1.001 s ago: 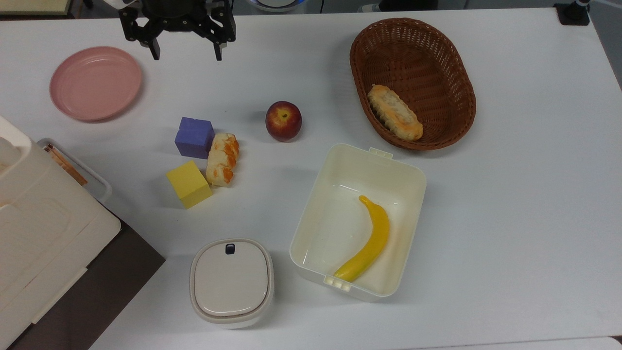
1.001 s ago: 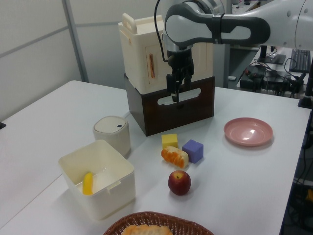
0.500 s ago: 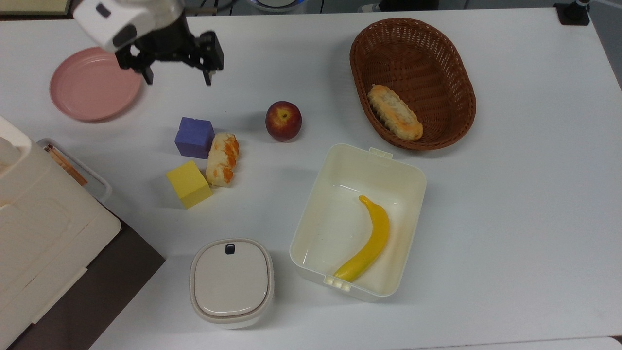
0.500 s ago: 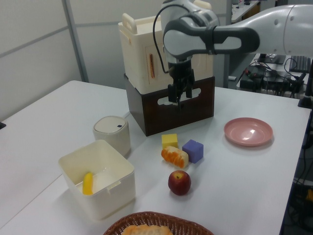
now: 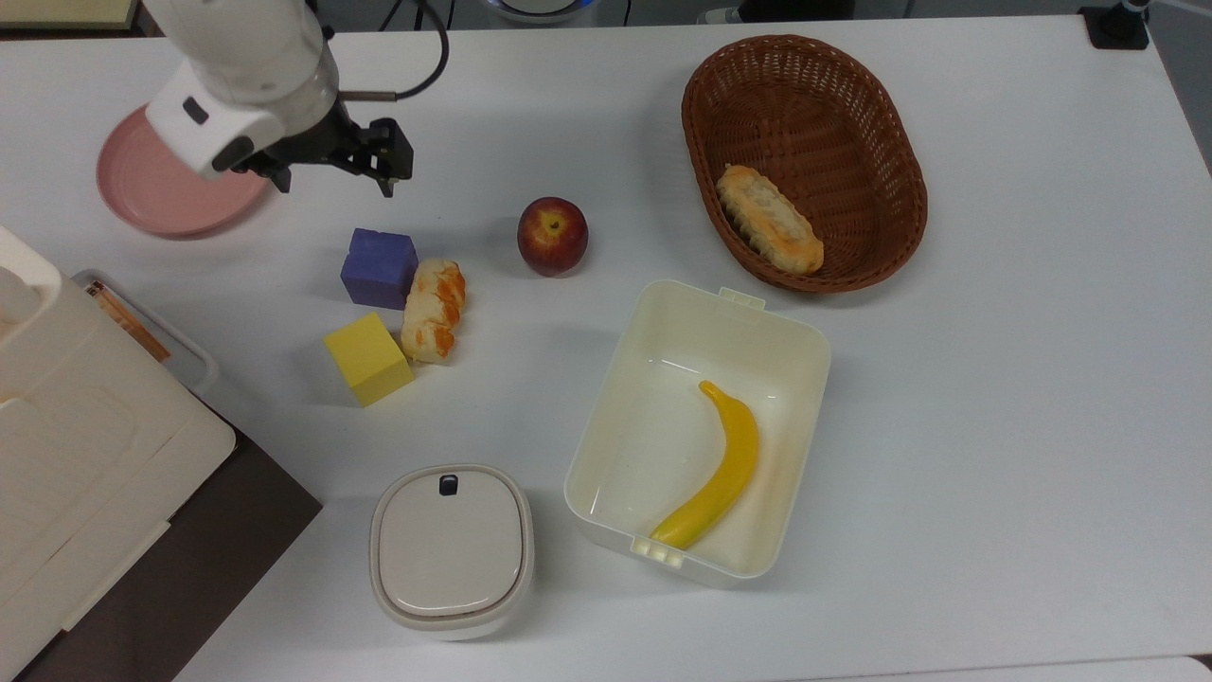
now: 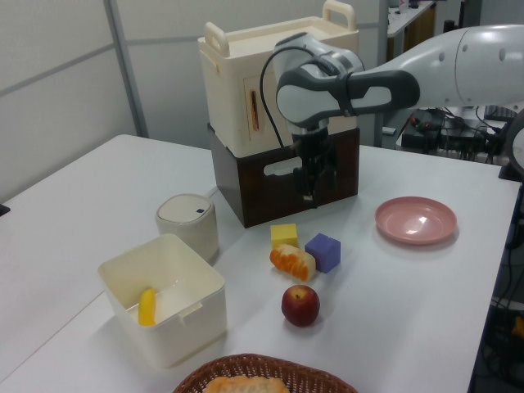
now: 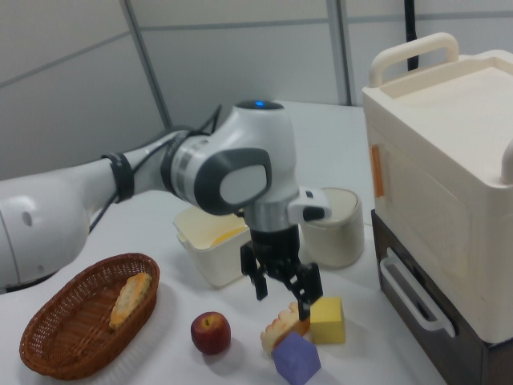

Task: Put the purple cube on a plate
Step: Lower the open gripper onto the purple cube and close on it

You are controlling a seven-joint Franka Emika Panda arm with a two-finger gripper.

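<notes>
The purple cube (image 5: 380,268) sits on the white bench (image 5: 994,379), below the gripper (image 5: 333,182) in the top view and clear of it, with a piece of bread (image 5: 433,310) touching its side and a yellow cube (image 5: 367,358) just beyond. The gripper hangs above the bench with its fingers spread wide and nothing between them, seen in the right view (image 7: 285,290) just above the bread and both cubes. The pink plate (image 5: 151,194) lies just to the gripper's left in the top view, partly under the arm, and an apple (image 5: 552,235) rests further off to its lower right.
</notes>
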